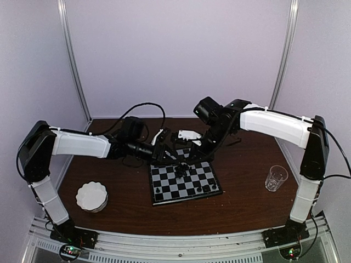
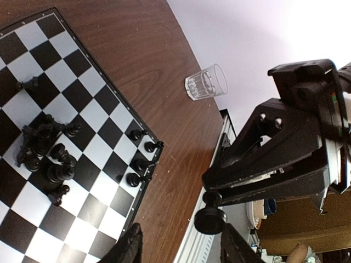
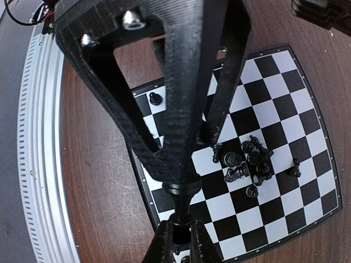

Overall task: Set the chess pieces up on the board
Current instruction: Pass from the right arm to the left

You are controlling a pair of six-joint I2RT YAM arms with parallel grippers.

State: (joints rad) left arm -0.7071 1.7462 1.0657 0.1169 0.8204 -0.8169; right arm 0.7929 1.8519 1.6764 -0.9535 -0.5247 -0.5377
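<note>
Top view: the board [image 1: 171, 195] is lying between a white dish [image 1: 91, 196] and a glass [image 1: 276, 177], with the chess pieces [image 1: 181, 171] clustering near its centre.
Left wrist: the left gripper [image 2: 181, 233] is hanging with its fingers spread wide, near the board's edge.
Right wrist: the right gripper [image 3: 180, 230] is pinching a single piece [image 2: 210, 219] above the board.

Chess pieces [image 2: 46, 150] cluster on board [image 2: 104, 118]; right claw [image 2: 211, 207] pinches one; left claw [image 2: 182, 245] spread
</note>
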